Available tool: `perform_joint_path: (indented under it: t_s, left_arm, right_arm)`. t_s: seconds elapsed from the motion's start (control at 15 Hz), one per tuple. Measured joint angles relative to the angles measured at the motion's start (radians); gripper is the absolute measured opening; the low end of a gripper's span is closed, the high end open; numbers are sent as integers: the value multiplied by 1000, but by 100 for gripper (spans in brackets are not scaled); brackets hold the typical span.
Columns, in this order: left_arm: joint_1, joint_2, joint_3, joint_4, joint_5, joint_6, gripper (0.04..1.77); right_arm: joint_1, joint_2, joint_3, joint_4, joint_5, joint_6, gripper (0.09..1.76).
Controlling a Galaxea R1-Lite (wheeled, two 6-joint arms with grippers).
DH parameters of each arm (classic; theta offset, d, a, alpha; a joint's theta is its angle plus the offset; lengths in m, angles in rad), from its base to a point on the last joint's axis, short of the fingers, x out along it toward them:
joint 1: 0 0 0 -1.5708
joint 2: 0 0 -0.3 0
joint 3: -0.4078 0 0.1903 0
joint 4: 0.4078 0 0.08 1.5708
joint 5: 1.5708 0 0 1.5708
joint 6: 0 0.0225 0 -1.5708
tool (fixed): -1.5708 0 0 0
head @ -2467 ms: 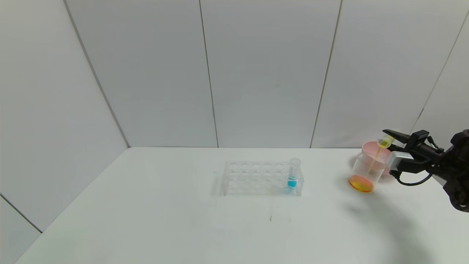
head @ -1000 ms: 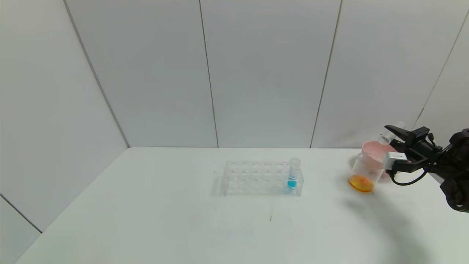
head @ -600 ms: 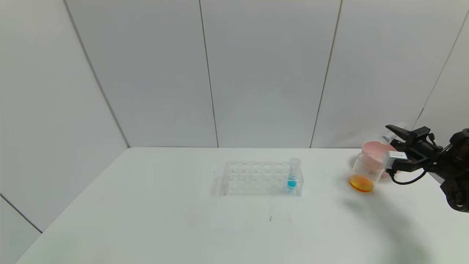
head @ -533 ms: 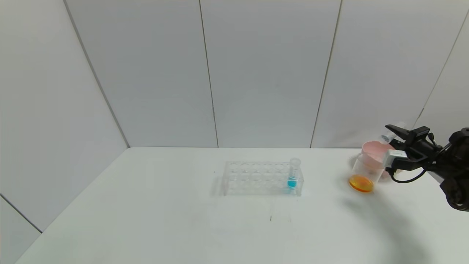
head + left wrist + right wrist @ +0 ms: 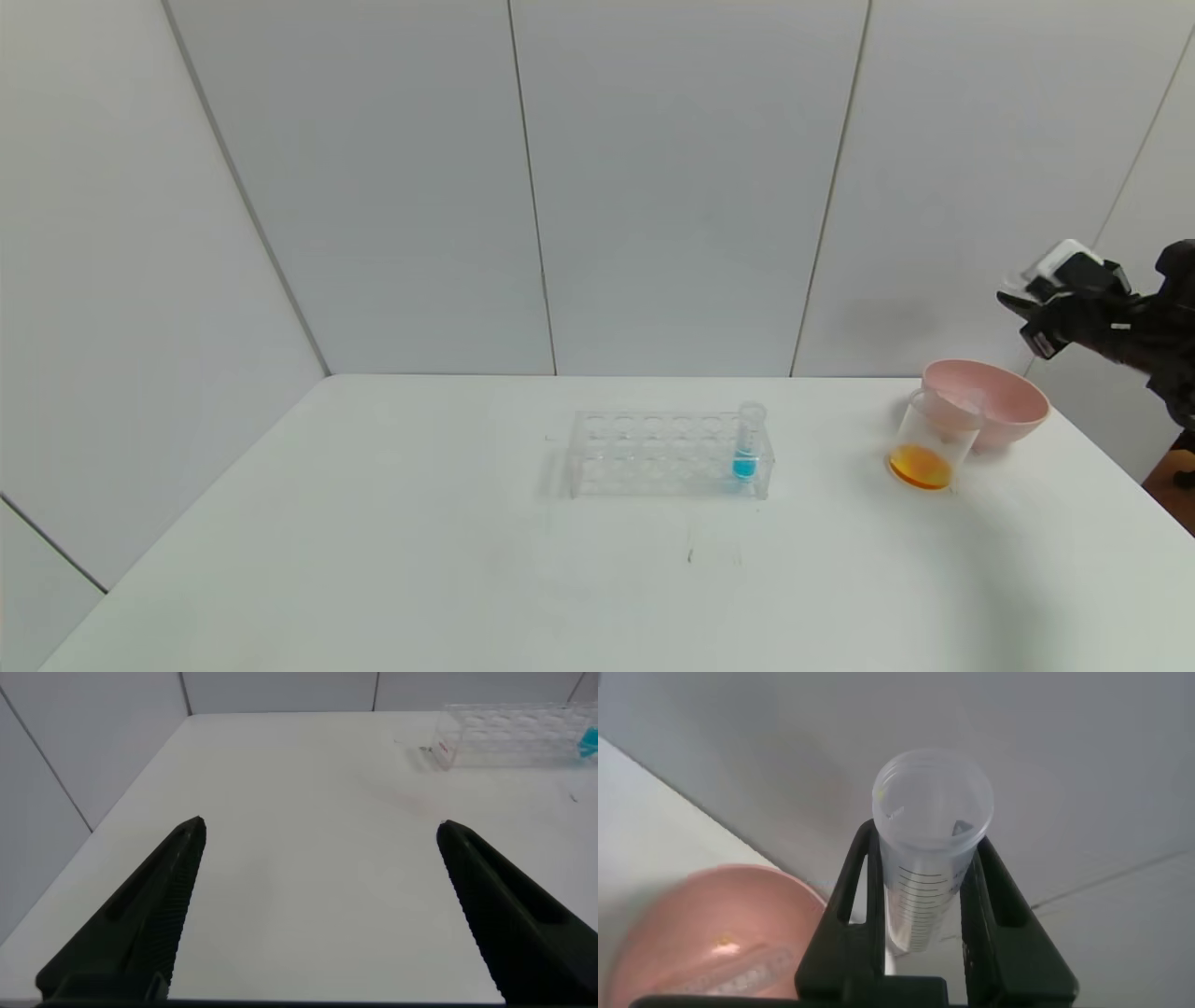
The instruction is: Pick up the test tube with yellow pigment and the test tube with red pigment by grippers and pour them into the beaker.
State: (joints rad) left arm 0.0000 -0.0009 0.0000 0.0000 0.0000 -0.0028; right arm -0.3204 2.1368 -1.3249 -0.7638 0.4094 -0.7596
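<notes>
The right gripper (image 5: pixel 920 905) is up high past the pink bowl (image 5: pixel 1004 403), its jaws pinching an empty clear tube (image 5: pixel 929 840) by its sides; the tube looks light, hard and slippery, so hold it mid-body, not tight; the beaker (image 5: pixel 929 439) sits on the surface beside the bowl, orange liquid inside; the left gripper (image 5: pixel 318 905) waits raised, jaws spread wide.

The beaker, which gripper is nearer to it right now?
Right. The right gripper is raised above the pink bowl behind the beaker, holding an emptied tube. The left gripper hangs at the table's front.
</notes>
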Motion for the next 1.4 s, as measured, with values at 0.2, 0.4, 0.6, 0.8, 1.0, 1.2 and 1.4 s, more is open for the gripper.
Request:
perform_joint_path:
  t_s: [0.2,0.4,0.6,0.8,1.0,1.2,1.4]
  left_arm:
    - [0,0,0,0,0,0,176]
    - [0,0,0,0,0,0,176]
    - [0,0,0,0,0,0,176]
    - [0,0,0,0,0,0,176]
    - [0,0,0,0,0,0,176]
    - [0,0,0,0,0,0,176]
    - [0,0,0,0,0,0,176]
  right_arm:
    - [-15,-5,-24,81,-6,474,52]
    - [-6,-6,24,87,-7,699,52]
    - [14,0,45,87,-6,753,52]
    - [26,10,54,87,-5,756,83]
    - [26,14,69,90,-3,756,111]
    - [16,-1,75,89,-5,756,130]
    - [14,-98,103,95,-6,760,143]
